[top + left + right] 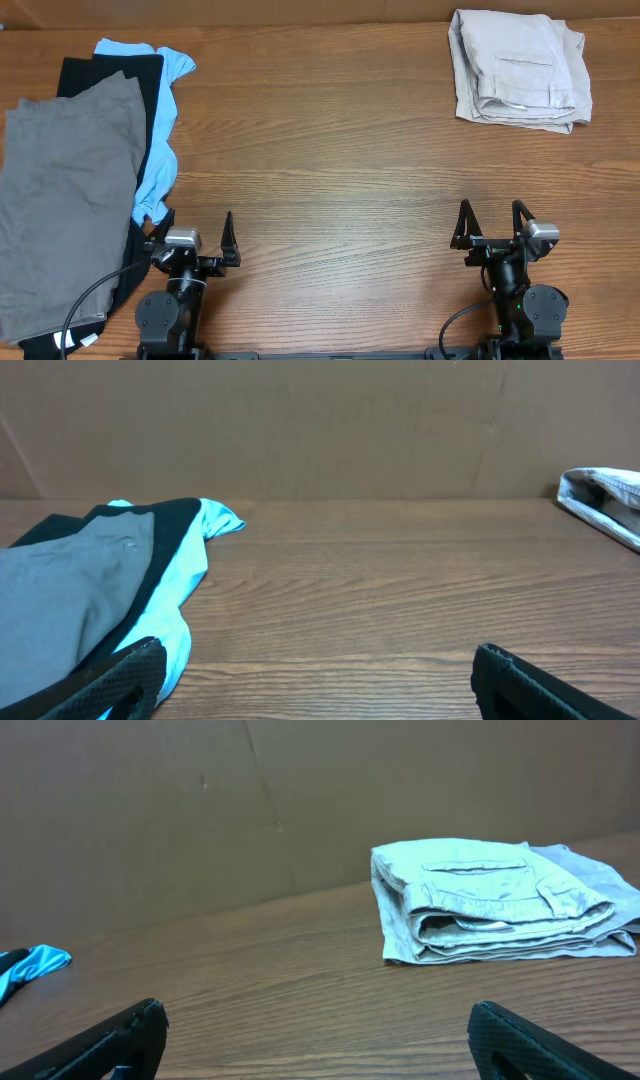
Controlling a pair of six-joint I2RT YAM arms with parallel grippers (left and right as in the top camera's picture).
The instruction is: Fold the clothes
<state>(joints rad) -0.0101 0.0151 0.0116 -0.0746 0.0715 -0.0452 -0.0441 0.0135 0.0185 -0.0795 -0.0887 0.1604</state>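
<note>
- Overhead: the grey shorts (65,200) lie spread at the table's left edge, on top of a black garment (110,70) and a light blue garment (160,150). Their left side is cut off by the frame. The left gripper (194,230) and right gripper (492,222) sit at the near edge, jaws apart, holding nothing.
- Left wrist: the cloth looks soft, light and limp. Judgement: pinch the top layer only, at a hem corner, or the layers beneath may drag along. Waistband and buttons cannot be made out.
- Right wrist: the grey shorts are out of view. Only the folded pale blue-white shorts (495,900) at far right and a blue scrap at left show.
</note>
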